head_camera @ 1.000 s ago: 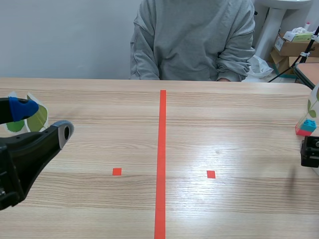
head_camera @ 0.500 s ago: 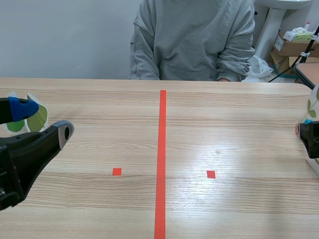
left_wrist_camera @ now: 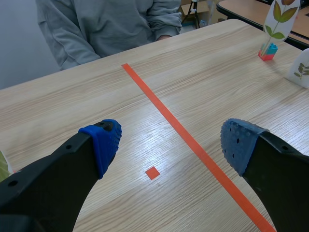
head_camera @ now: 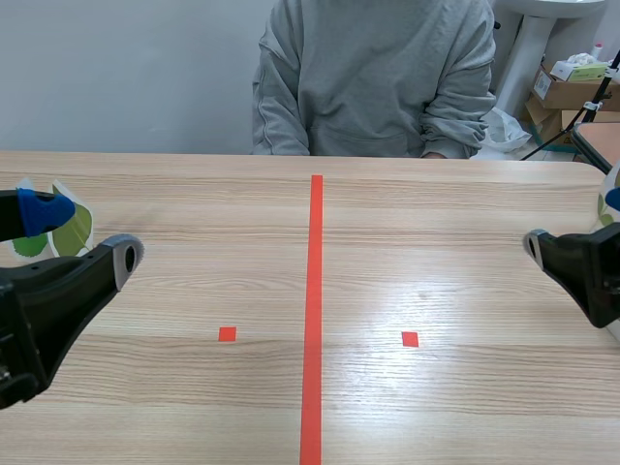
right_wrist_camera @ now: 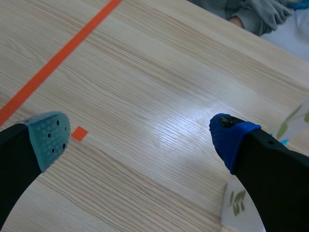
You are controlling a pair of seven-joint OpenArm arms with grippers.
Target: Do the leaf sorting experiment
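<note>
The left fingers [left_wrist_camera: 105, 142] are standing partly open above the bench [left_wrist_camera: 58, 111], gripping nothing. The right fingers [right_wrist_camera: 48, 137] are gaping wide over the wood, holding nothing. One leaf card [left_wrist_camera: 278, 17] is standing upright in a small block [left_wrist_camera: 267, 50] near the bench's right edge. Another leaf card [head_camera: 76, 230] is standing at the left edge, just beside the left arm.

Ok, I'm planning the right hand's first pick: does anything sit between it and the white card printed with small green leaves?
Nothing visible does. Only bare wooden table separates the open right hand from the white card printed with small green leaves, close beside it.
</note>
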